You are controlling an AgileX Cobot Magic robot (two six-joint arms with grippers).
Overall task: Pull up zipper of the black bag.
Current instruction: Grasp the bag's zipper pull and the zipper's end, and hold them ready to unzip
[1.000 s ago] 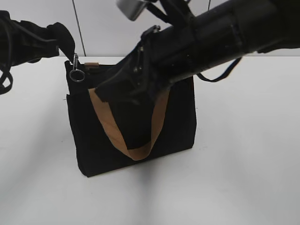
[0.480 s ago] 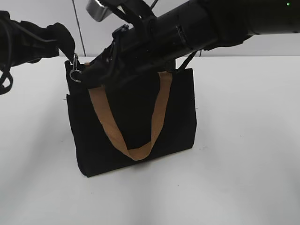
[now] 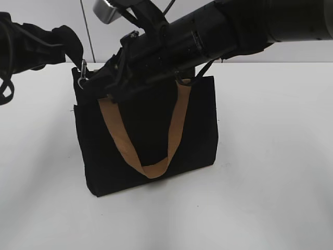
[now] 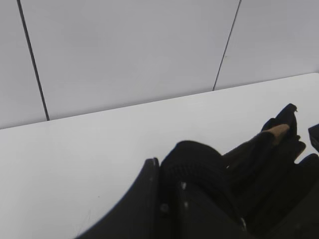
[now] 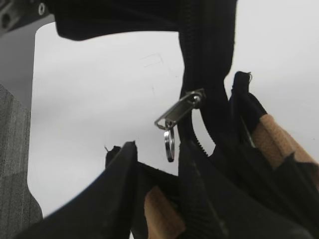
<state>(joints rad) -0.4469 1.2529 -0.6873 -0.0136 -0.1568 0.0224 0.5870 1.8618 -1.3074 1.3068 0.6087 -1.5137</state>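
The zipper [image 5: 179, 113] pull, a small silver tab with a ring, hangs at the top left corner of the black bag [image 3: 148, 140], just above the right gripper [image 5: 157, 154], whose fingers [image 5: 122, 164] are spread beneath it, not touching. The left gripper [image 3: 70, 44] pinches that same bag corner. The bag stands upright near the worktop's [image 3: 270, 172] far edge, one tan handle [image 3: 151, 166] looping down its front. The worktop is plain white; a pale panelled wall [image 4: 124, 50] rises behind.
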